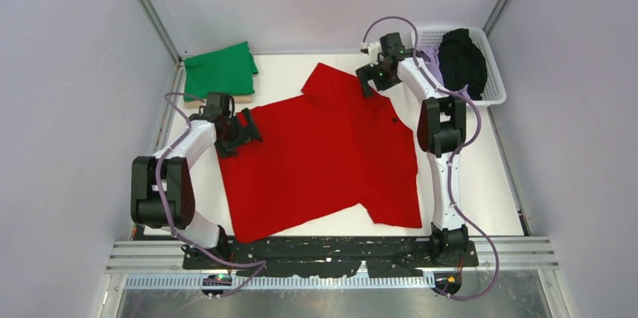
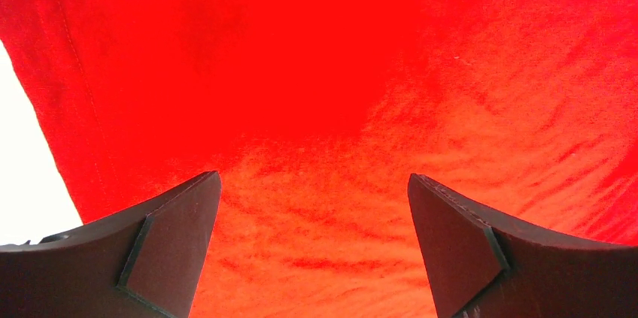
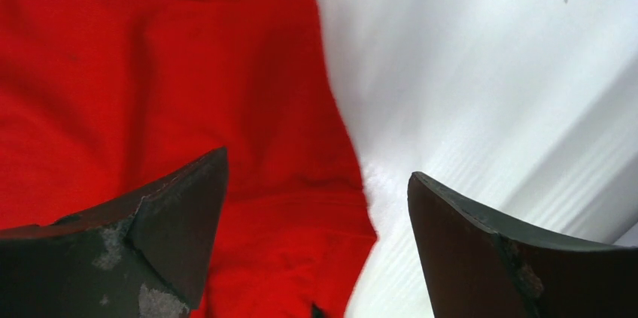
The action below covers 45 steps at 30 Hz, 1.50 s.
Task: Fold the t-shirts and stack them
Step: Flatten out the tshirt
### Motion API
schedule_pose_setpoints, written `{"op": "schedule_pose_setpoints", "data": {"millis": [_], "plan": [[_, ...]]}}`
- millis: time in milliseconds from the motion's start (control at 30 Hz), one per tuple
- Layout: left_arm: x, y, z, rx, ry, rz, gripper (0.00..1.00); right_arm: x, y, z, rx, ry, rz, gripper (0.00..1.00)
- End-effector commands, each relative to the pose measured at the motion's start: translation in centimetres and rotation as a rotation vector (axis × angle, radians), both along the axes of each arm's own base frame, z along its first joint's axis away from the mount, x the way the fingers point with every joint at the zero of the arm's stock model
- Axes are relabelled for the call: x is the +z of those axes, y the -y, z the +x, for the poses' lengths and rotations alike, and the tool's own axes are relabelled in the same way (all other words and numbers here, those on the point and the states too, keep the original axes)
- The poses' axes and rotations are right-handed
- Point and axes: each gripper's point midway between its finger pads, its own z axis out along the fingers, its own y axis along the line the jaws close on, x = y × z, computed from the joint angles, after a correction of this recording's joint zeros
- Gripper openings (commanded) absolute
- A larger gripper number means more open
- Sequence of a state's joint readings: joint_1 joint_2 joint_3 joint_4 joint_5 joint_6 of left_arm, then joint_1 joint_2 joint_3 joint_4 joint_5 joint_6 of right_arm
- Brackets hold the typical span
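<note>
Top external: left end effector (image 1: 247,134) and right end effector (image 1: 368,82) spread over red t-shirt (image 1: 323,164).

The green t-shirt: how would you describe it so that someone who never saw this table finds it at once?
Look at the white table and go to its far left corner. There the green t-shirt lies folded on a tan layer. It is the only green cloth; the red t-shirt beside it lies spread open.
</note>
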<state>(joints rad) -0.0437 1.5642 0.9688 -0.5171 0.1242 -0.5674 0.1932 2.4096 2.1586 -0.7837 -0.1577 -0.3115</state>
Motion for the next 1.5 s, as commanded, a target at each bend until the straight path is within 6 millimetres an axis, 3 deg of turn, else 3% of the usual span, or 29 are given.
{"op": "schedule_pose_setpoints", "data": {"millis": [0, 67, 200, 267, 567, 700, 733, 767, 800, 833, 867, 900, 933, 967, 1067, 1167, 1200, 1233, 1267, 1333, 1367, 1467], "plan": [[5.0, -0.2, 2.8, -0.004, 0.171, -0.001, 1.00, 7.9, -3.3, 0.5, 0.032, 0.193, 0.054, 0.95], [5.6, -0.1, 3.3, -0.002, 0.190, -0.002, 1.00, 7.8, -4.6, -0.1, 0.049, 0.191, 0.062, 0.95], [5.5, 0.3, 4.2, 0.011, 0.183, -0.030, 1.00, 5.3, -7.0, -1.3, 0.079, 0.128, 0.077, 0.95], [5.3, 1.0, 4.7, 0.005, 0.178, -0.062, 1.00, 3.2, -7.2, -1.5, 0.071, 0.081, 0.080, 0.95], [2.7, 2.7, 7.6, 0.032, 0.104, -0.100, 0.99, 0.1, -7.6, -3.1, 0.032, -0.045, 0.118, 0.95], [1.5, 3.4, 9.3, 0.039, 0.072, -0.119, 1.00, -0.9, -5.7, -3.9, -0.061, -0.104, 0.118, 0.95], [1.2, 3.6, 9.7, 0.039, 0.066, -0.121, 0.99, -1.8, -5.1, -4.8, -0.086, -0.138, 0.113, 0.95], [0.9, 3.8, 10.2, 0.040, 0.057, -0.124, 1.00, -1.3, -4.1, -4.9, -0.114, -0.133, 0.107, 0.95], [0.7, 3.9, 10.5, 0.048, 0.046, -0.128, 1.00, -2.4, -3.2, -6.1, -0.147, -0.172, 0.090, 0.95], [0.6, 4.1, 10.8, 0.058, 0.039, -0.136, 0.99, -1.5, -2.5, -6.0, -0.158, -0.148, 0.105, 0.95], [0.6, 4.3, 11.3, 0.060, 0.042, -0.148, 1.00, -2.5, -2.1, -7.3, -0.185, -0.186, 0.120, 0.95], [0.6, 4.7, 11.8, 0.057, 0.046, -0.158, 1.00, -1.1, -1.4, -6.9, -0.213, -0.150, 0.146, 0.96], [0.8, 5.0, 12.3, 0.052, 0.049, -0.165, 0.99, -1.5, -0.9, -7.7, -0.237, -0.172, 0.149, 0.95], [0.9, 5.4, 12.8, 0.045, 0.052, -0.168, 1.00, -0.7, 0.1, -7.8, -0.260, -0.157, 0.150, 0.95], [1.0, 7.0, 13.7, 0.011, 0.045, -0.168, 1.00, -1.8, 2.9, -10.5, -0.326, -0.209, 0.056, 0.95], [1.3, 8.8, 14.9, -0.026, 0.051, -0.176, 1.00, -2.2, 4.5, -12.8, -0.388, -0.223, 0.038, 0.95], [1.2, 9.3, 15.2, -0.038, 0.051, -0.180, 1.00, -3.1, 5.0, -13.9, -0.405, -0.240, 0.032, 0.96], [1.1, 10.0, 15.3, -0.054, 0.045, -0.193, 1.00, -2.4, 5.0, -14.3, -0.422, -0.223, 0.044, 0.95], [1.1, 10.6, 15.5, -0.066, 0.043, -0.203, 1.00, -3.2, 5.5, -15.5, -0.437, -0.234, 0.029, 0.95], [0.8, 11.5, 16.1, -0.085, 0.043, -0.214, 1.00, -2.3, 6.0, -16.9, -0.467, -0.205, 0.028, 0.95], [1.0, 11.8, 16.4, -0.095, 0.052, -0.216, 1.00, -2.8, 6.5, -18.1, -0.490, -0.222, 0.010, 0.95], [1.5, 12.9, 17.5, -0.129, 0.076, -0.226, 1.00, -1.5, 7.7, -19.5, -0.537, -0.171, -0.020, 0.95]]}}
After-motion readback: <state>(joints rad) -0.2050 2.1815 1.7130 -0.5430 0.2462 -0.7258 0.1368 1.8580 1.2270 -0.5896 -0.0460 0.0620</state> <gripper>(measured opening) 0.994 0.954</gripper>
